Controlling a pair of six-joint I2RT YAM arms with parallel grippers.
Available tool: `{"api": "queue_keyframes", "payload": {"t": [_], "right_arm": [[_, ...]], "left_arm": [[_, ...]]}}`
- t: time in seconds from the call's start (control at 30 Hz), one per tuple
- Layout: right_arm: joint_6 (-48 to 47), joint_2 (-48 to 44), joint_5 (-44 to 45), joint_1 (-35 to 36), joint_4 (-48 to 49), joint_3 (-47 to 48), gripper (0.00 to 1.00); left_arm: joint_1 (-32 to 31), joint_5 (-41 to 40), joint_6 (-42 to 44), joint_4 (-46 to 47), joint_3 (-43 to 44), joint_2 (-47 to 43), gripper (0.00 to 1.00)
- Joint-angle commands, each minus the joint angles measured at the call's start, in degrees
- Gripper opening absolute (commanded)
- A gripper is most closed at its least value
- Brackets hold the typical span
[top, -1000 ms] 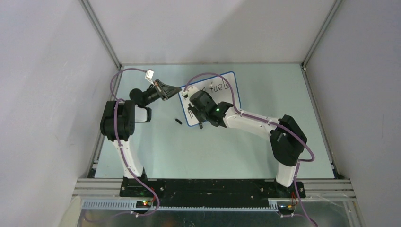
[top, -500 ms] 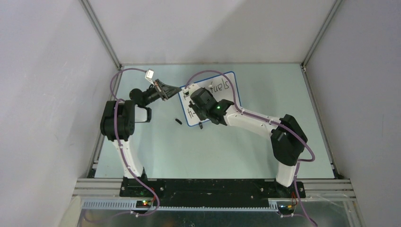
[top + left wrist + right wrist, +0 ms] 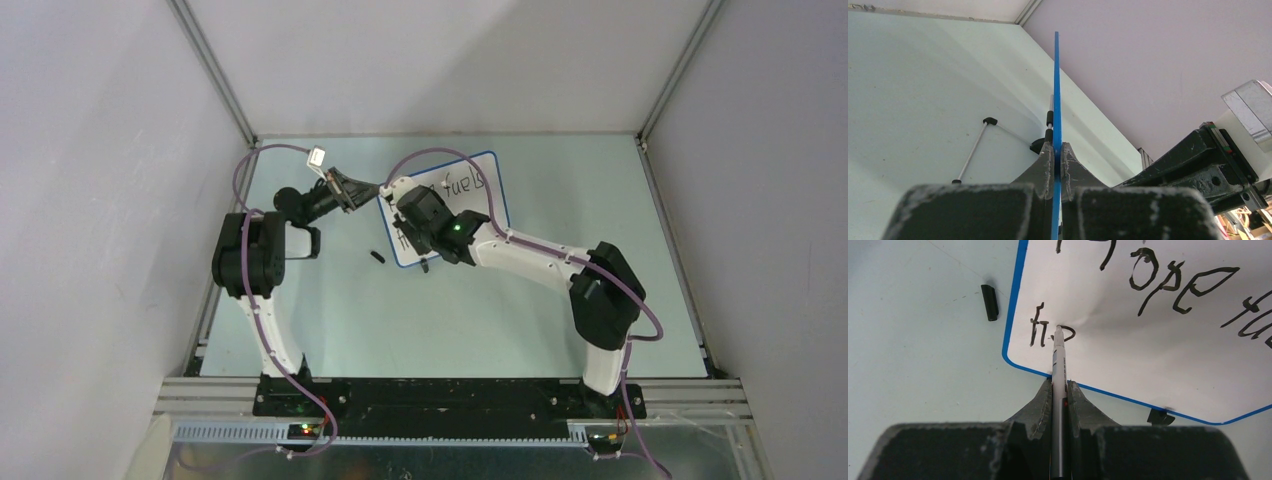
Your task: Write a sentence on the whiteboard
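Observation:
The whiteboard (image 3: 482, 215) lies at the back middle of the table, its left edge pinched by my left gripper (image 3: 372, 190). In the left wrist view the gripper (image 3: 1057, 147) is shut on the board's blue frame (image 3: 1056, 90), seen edge-on. My right gripper (image 3: 420, 238) is over the board's left part. In its wrist view the gripper (image 3: 1060, 385) is shut on the marker pen (image 3: 1058, 360), whose tip touches the board (image 3: 1158, 355). The sentence (image 3: 1168, 282) reads "Hope fue" at the frame's edge, with "h" and a partial letter below, at the pen tip.
The black pen cap (image 3: 377, 257) lies on the table just left of the board's near-left corner, also in the right wrist view (image 3: 990, 302). A black clip foot (image 3: 1159, 416) sits at the board's near edge. Grey enclosure walls close in left, right and behind.
My right gripper with the pen has shifted slightly up and away over the board's left part. The left gripper and the board have not moved.

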Motion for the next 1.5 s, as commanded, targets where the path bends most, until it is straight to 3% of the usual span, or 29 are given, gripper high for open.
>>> {"api": "queue_keyframes", "payload": {"t": [0.0,1.47], "right_arm": [[-0.30,0.82,-0.18,0.50,0.88,1.72,0.00],[1.44,-1.93,1.78,-1.64,-0.44,-3.45,0.00]], "left_arm": [[-1.02,1.87,0.12,2.80,0.78,-0.25,0.00],[-1.02,1.94,0.12,2.83,0.72,-0.27,0.00]]}}
